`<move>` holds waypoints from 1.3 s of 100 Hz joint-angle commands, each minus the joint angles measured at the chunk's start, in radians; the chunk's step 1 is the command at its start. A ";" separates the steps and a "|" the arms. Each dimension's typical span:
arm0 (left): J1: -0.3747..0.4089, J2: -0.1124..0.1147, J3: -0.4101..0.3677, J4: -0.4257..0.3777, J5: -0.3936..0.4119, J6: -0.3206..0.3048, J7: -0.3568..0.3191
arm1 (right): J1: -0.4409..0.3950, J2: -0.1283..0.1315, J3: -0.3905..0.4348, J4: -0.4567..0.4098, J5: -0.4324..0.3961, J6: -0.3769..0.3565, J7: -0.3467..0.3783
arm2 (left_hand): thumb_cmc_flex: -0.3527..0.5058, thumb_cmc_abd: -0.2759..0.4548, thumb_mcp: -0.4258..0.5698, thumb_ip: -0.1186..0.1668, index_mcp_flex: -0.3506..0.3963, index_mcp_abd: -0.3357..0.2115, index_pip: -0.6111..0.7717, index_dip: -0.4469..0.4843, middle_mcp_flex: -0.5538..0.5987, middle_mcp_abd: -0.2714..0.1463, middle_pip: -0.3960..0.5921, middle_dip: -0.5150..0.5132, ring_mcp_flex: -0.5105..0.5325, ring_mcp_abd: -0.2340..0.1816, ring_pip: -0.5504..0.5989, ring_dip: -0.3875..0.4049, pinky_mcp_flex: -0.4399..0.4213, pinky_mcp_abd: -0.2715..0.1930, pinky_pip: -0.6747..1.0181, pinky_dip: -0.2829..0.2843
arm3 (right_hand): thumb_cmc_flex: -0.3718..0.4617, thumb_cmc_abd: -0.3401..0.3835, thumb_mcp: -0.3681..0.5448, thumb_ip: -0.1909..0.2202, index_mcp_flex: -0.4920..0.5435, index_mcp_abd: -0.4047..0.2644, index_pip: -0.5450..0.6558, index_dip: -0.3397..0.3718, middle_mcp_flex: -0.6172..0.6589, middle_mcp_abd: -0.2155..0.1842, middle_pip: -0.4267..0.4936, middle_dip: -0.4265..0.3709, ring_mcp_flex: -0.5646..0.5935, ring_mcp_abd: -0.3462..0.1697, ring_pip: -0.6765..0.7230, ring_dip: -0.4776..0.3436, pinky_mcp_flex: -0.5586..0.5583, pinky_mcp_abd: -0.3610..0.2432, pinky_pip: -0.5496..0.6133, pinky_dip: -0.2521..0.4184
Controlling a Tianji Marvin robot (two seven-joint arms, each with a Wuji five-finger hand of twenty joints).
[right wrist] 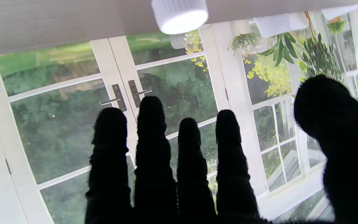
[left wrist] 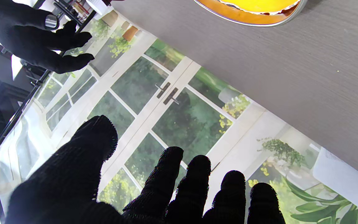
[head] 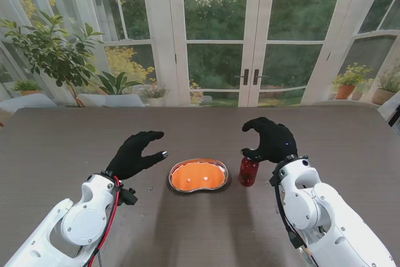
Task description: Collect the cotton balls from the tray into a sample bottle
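Note:
A kidney-shaped metal tray [head: 175, 181] whose inside is orange lies at the table's middle. Two small white cotton balls [head: 194, 166] [head: 205, 179] rest in it. A red sample bottle [head: 248, 172] stands upright just right of the tray; its white cap [right wrist: 179, 15] shows in the right wrist view. My right hand [head: 270, 139] [right wrist: 179, 174] hovers over and behind the bottle, fingers apart and holding nothing. My left hand [head: 134, 154] [left wrist: 154, 193] floats open to the left of the tray [left wrist: 253, 15], thumb spread from the fingers. The left wrist view also catches the right hand [left wrist: 33, 37].
The brown table [head: 56, 148] stretches wide on both sides. A few tiny specks [head: 148, 188] lie near my left wrist. Glass doors and potted plants [head: 56, 54] stand beyond the far edge.

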 commanded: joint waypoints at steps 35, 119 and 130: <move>0.002 -0.003 0.006 -0.012 -0.009 0.008 -0.033 | 0.057 0.023 -0.043 0.078 -0.103 0.018 0.059 | -0.006 0.028 -0.014 -0.027 0.001 -0.016 -0.008 0.001 0.001 -0.018 -0.007 -0.002 -0.005 0.003 -0.012 0.005 -0.008 0.001 -0.030 0.015 | 0.000 -0.134 0.069 -0.023 0.050 -0.045 0.020 0.047 0.082 -0.022 0.072 0.069 0.110 -0.037 0.122 0.079 0.070 -0.024 0.113 0.035; -0.007 0.000 0.021 -0.006 -0.021 0.012 -0.050 | 0.161 0.031 -0.144 0.236 -0.124 0.033 0.061 | -0.005 0.030 -0.018 -0.026 0.001 -0.018 -0.008 0.002 0.004 -0.017 -0.006 -0.002 0.000 0.005 -0.011 0.005 -0.004 0.005 -0.029 0.015 | 0.084 -0.125 0.120 -0.019 0.143 -0.111 0.103 0.111 0.246 -0.009 0.174 0.160 0.353 -0.072 0.350 0.173 0.315 -0.047 0.386 0.090; -0.009 0.000 0.022 -0.004 -0.022 0.012 -0.050 | 0.169 0.029 -0.151 0.250 -0.110 0.028 0.054 | -0.004 0.030 -0.018 -0.026 0.001 -0.017 -0.008 0.002 0.005 -0.015 -0.006 -0.002 0.000 0.006 -0.011 0.005 -0.004 0.006 -0.029 0.015 | 0.109 -0.097 0.126 -0.015 0.176 -0.103 0.130 0.121 0.319 -0.020 0.200 0.180 0.421 -0.082 0.396 0.189 0.368 -0.051 0.433 0.094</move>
